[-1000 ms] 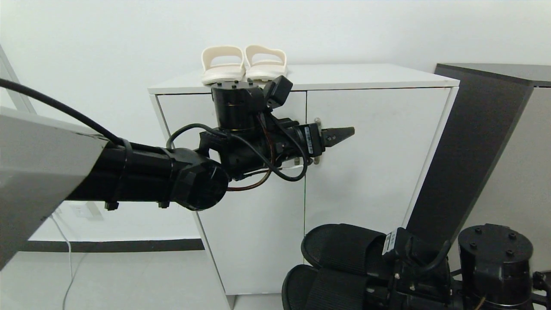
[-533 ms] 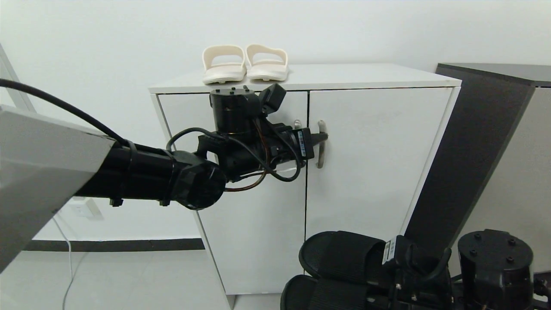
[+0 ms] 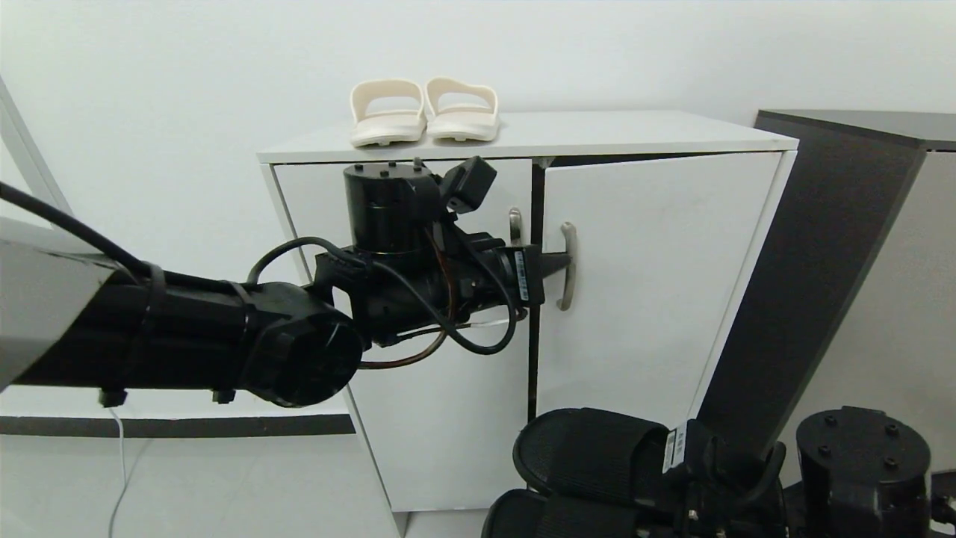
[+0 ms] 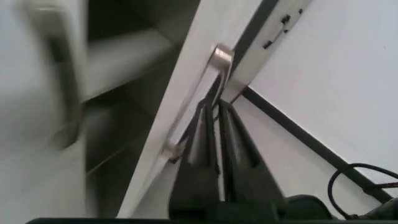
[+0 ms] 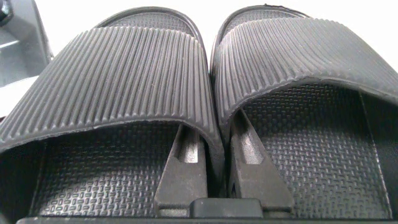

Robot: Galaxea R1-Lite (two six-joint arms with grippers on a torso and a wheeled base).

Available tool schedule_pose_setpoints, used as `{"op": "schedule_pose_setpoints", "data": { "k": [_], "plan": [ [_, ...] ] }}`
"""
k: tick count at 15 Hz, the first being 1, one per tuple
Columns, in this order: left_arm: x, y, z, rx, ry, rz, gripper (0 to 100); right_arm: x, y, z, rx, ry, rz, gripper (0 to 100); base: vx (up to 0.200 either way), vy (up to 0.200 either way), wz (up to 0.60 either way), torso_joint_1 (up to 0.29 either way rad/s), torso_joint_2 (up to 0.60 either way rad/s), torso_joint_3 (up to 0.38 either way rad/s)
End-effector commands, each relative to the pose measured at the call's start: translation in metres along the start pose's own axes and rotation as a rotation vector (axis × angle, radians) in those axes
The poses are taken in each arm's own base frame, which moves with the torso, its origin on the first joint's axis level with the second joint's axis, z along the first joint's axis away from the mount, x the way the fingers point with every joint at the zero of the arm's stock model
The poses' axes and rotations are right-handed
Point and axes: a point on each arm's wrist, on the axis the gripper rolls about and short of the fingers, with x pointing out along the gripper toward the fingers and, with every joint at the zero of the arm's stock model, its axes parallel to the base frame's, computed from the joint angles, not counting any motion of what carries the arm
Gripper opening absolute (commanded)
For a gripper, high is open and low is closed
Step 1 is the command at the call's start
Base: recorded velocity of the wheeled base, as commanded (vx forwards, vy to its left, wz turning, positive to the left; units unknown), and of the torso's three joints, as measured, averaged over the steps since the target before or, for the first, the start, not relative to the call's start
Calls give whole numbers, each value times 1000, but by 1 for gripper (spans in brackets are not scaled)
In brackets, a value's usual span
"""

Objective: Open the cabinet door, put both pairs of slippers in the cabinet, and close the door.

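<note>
Seeing my left fingers (image 4: 236, 143) pressed narrow, tips against handle (image 3: 568, 265), door (image 3: 657, 261) ajar. Right fingers (image 5: 183, 171) pinch black slippers (image 5: 124, 68) by their touching inner walls.

You are facing the cabinet (image 3: 635, 131), where one pair of slippers (image 3: 407, 123) is sitting on the top above the left door (image 3: 433, 418), and the right door (image 3: 650, 261) is standing slightly out from the frame. The left gripper (image 3: 556, 264) is lying across the front of the left door and gripping the right handle (image 3: 569, 265), just beside the left handle (image 3: 514, 226). Low in front of the right door, the right gripper (image 5: 214, 124) is holding the second pair of slippers (image 3: 590, 456) with one finger inside each, and a tall unit (image 3: 806, 261) is standing at the cabinet's right side.
</note>
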Motion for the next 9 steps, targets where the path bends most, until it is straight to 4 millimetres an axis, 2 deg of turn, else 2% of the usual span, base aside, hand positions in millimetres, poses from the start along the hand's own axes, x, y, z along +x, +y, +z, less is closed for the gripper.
{"op": "schedule_pose_setpoints", "data": {
  "k": [1,3,5,9],
  "plan": [
    [-18,-9,6,7,-17,-2,0,0,0,0,-1,-1,1,0,0,0,0,0,0,0],
    [-29,-13,6,10,-29,-6,0,0,0,0,-1,0,0,0,0,0,0,0,0,0],
    [-31,-11,9,19,-69,-7,0,0,0,0,-3,0,0,0,0,0,0,0,0,0],
    [-25,15,15,22,-100,39,0,1,0,-1,-2,4,0,0,0,0,0,0,0,0]
  ]
}}
